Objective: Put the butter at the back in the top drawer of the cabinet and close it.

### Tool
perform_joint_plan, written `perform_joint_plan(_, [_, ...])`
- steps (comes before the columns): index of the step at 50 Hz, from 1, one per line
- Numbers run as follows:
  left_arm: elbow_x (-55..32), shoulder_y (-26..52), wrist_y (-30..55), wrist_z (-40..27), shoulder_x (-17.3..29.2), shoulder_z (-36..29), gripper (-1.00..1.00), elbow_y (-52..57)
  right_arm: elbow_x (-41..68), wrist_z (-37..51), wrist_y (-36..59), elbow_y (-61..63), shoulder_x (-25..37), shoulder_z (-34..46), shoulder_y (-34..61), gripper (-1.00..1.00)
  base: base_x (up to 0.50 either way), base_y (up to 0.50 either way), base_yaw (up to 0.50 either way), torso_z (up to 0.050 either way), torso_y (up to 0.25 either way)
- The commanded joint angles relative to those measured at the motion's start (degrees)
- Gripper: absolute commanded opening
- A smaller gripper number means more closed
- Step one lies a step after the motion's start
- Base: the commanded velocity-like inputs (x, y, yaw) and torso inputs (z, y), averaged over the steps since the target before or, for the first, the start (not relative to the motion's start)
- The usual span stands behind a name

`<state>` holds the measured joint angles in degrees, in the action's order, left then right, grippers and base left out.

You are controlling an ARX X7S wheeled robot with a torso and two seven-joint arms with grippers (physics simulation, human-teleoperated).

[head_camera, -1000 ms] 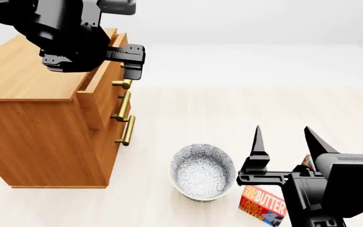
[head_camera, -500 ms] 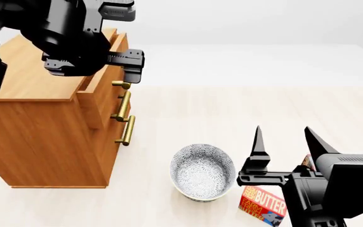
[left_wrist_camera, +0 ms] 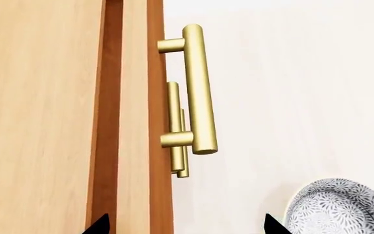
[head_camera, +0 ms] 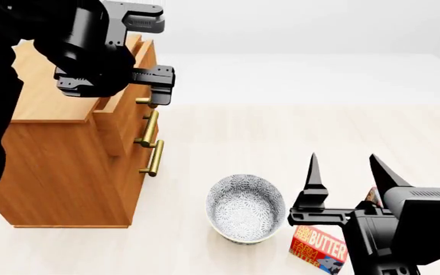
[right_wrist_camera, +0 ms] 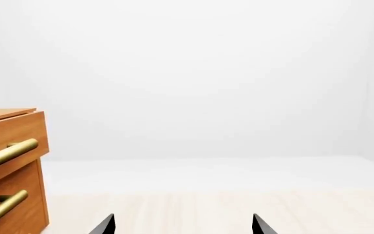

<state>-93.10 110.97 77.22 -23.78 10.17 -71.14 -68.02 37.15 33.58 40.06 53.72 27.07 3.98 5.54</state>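
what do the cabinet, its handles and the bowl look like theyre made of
The boxy light-brown cabinet looks like wood with a smooth satin finish: faint grain shows. Its bar handles look like brushed brass, golden with soft highlights. The round bowl seems glazed ceramic, white with a fine dark speckled pattern; it could be rendered plastic.

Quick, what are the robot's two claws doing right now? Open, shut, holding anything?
Left gripper: open, holding nothing, poised above the top drawer handle.
Right gripper: open, empty, fingers pointing up above the butter.

The left gripper (head_camera: 161, 91) hovers at the top drawer (head_camera: 121, 114), wide open.
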Motion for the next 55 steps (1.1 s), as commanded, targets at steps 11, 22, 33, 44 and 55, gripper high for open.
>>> perform_joint_plan(11, [4.0,0.0,-1.1,6.5,-2.8,-3.7,1.00,-5.4,0.2,0.3,-0.7,-0.3,0.5,0.4,-0.2,1.00,0.00,0.00,0.00,0.000,0.000])
perform_joint_plan(22, [4.9,-0.4,-1.4,7.8,-3.4,-4.3,1.00,-6.8,0.4,0.7,-0.8,-0.2,0.7,0.6,-0.1,1.00,0.00,0.00,0.00,0.000,0.000])
perform_joint_plan(33, [5.2,-0.9,-1.2,7.4,-3.3,-3.9,1.00,-6.9,0.7,1.0,-1.0,-0.2,1.0,0.7,-0.1,1.00,0.00,0.00,0.00,0.000,0.000])
perform_joint_plan(44, [5.5,-1.4,-1.1,5.0,-3.1,-2.8,1.00,-6.9,0.9,1.2,-1.3,-0.3,1.2,0.9,-0.1,1.00,0.00,0.00,0.00,0.000,0.000])
perform_joint_plan(55, [5.4,-2.6,-0.6,4.5,-2.7,-0.5,1.00,-6.9,0.9,1.3,-1.7,-0.5,1.4,1.0,-0.2,1.00,0.00,0.00,0.00,0.000,0.000])
